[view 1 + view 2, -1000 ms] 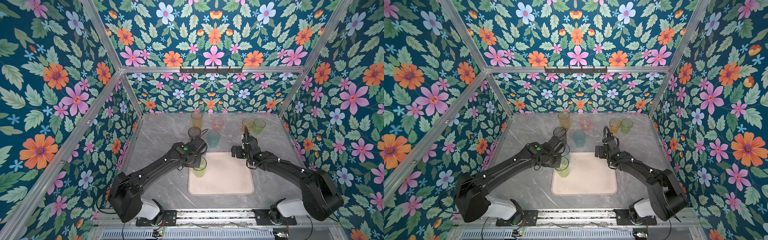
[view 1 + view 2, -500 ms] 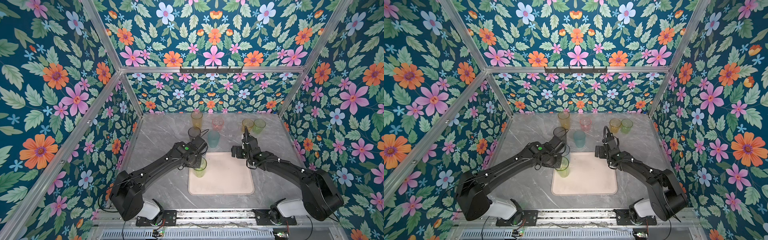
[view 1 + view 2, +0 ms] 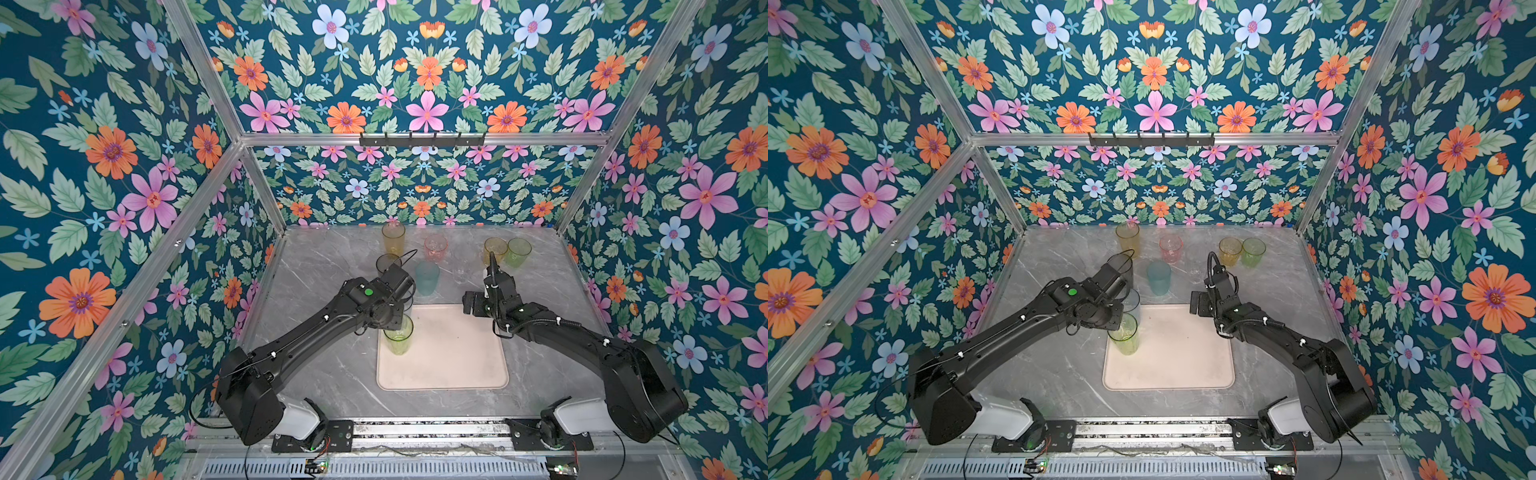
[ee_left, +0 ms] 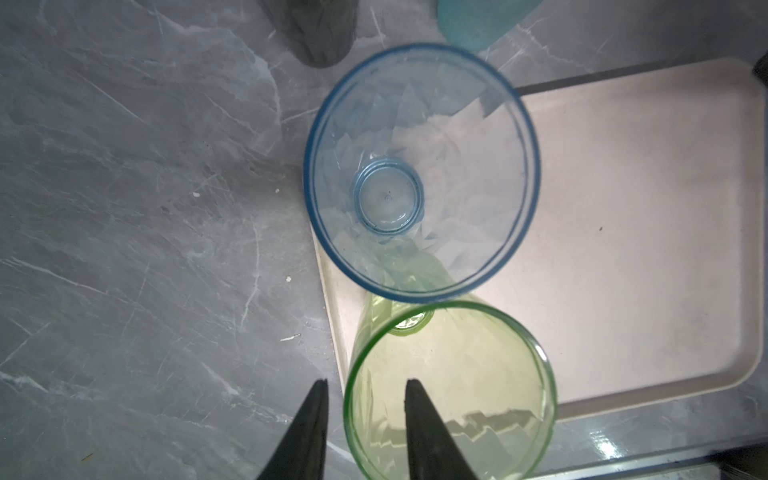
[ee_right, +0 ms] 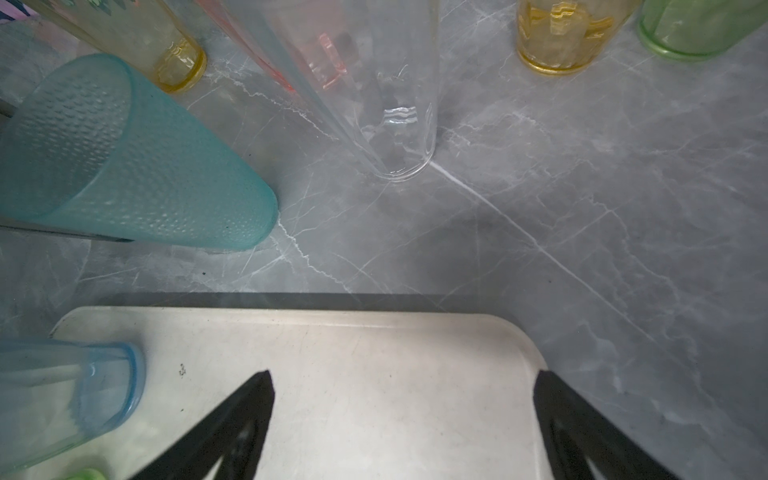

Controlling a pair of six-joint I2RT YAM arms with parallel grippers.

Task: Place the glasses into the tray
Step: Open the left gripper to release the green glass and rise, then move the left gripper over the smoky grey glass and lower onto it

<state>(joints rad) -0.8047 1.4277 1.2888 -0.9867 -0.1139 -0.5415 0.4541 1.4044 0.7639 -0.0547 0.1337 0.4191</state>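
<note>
The left gripper (image 4: 365,384) is hovering over the tray's (image 3: 457,365) left edge, standing partly open and straddling the rim of the yellow-green glass (image 4: 449,395) without pinching it; that glass is standing upright inside the tray, with the blue glass (image 4: 419,174) just beside it in the tray's far left corner. Beyond the tray's far edge, on the table (image 3: 316,291), the dark glass (image 3: 386,262), tall amber glass (image 3: 393,237), teal glass (image 3: 427,277), pink glass (image 3: 435,248), clear glass (image 5: 395,104), short amber glass (image 3: 494,249) and short green glass (image 3: 518,251) are standing. The right gripper (image 5: 403,374) is hanging wide open over the tray's far right corner, gripping nothing.
</note>
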